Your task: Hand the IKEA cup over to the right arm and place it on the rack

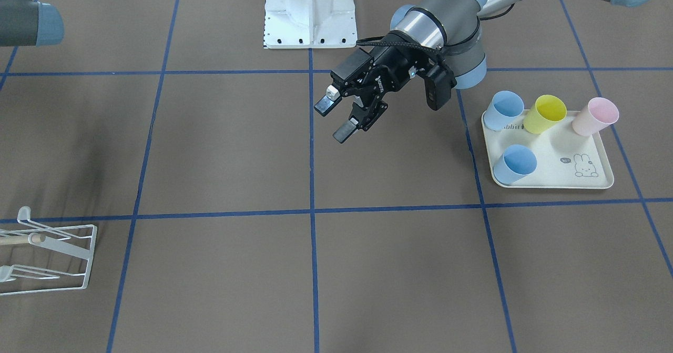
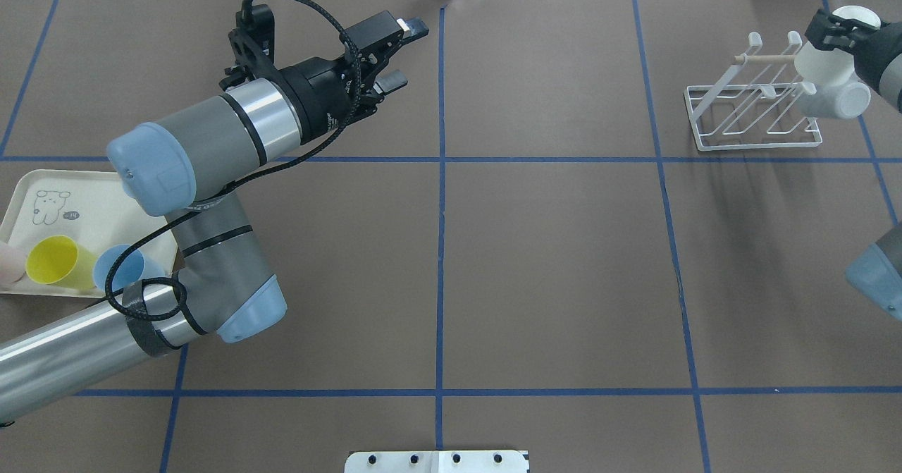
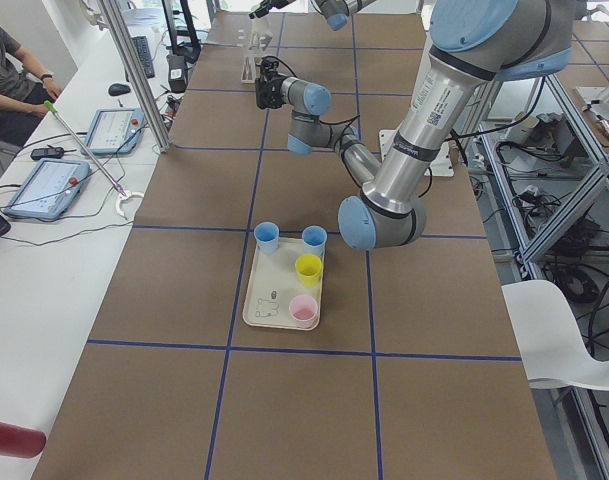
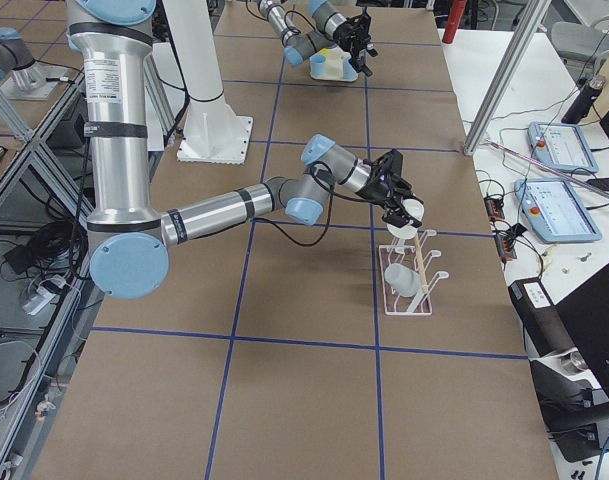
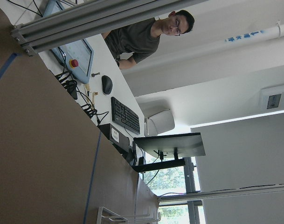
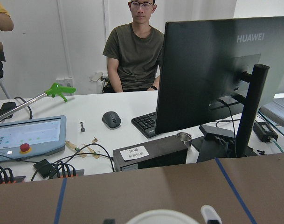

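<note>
Table (image 2: 550,283): overhead, unlike front, shows right gripper (image 2: 848,22) clamping cup (image 2: 858,16); left gripper (image 1: 333,118) spread.

We see the left gripper (image 1: 334,119) hanging over the brown table (image 1: 221,148) near its middle, jaws spread wide with nothing between them. On the view's right sits a cream rabbit-print tray (image 1: 565,173) bearing a blue cup (image 1: 503,110), a yellow cup (image 1: 546,113), a pink cup (image 1: 595,116) and a second blue cup (image 1: 515,164) (all mouths turned toward us). The white wire rack (image 1: 79,258) with its wooden dowel (image 1: 16,240) stands well apart at the lower left, partly cut off.
</note>
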`<state>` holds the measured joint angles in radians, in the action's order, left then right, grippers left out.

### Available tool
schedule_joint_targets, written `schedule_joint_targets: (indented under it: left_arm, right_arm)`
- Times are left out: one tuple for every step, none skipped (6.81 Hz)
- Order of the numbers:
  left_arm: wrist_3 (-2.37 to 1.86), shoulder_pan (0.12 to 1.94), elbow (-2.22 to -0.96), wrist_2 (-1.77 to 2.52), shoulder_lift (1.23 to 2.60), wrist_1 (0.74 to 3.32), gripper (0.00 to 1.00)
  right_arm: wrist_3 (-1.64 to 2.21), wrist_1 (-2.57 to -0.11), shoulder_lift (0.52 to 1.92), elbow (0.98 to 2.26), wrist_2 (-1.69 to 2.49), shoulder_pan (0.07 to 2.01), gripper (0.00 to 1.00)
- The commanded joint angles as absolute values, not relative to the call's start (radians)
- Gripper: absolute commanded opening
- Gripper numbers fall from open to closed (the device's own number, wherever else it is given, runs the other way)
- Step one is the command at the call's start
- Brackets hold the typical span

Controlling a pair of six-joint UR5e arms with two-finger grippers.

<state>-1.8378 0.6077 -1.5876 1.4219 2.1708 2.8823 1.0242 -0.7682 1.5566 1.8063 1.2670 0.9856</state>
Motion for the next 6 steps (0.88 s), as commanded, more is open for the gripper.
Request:
schedule_joint_targets:
  left_arm:
    - [-1.838,0.606,-1.588,1.422,2.169,2.884,1.00]
    - [-1.838,0.606,-1.588,1.422,2.169,2.884,1.00]
    - [-1.838,0.604,-1.588,1.422,2.171,2.884,1.00]
    - [-1.838,0.603,-1.588,1.422,2.169,2.884,1.00]
    - [-1.838,0.604,-1.588,1.422,2.169,2.884,1.00]
    - [-1.838,0.604,-1.588,1.422,2.169,2.884,1.00]
  right_arm:
    - [1.023,-0.765,1.557,1.773,1.269,0.980,0.00]
    - [1.023,-0.764,1.554,1.754,1.269,0.980,0.00]
    - [1.025,-0.762,1.551,1.734,1.270,0.980,0.00]
    - [1.026,-0.761,1.549,1.726,1.272,0.980,0.00]
    - [1.035,-0.759,1.546,1.709,1.272,0.979,0.00]
    - [1.037,-0.759,1.546,1.706,1.273,0.977,0.00]
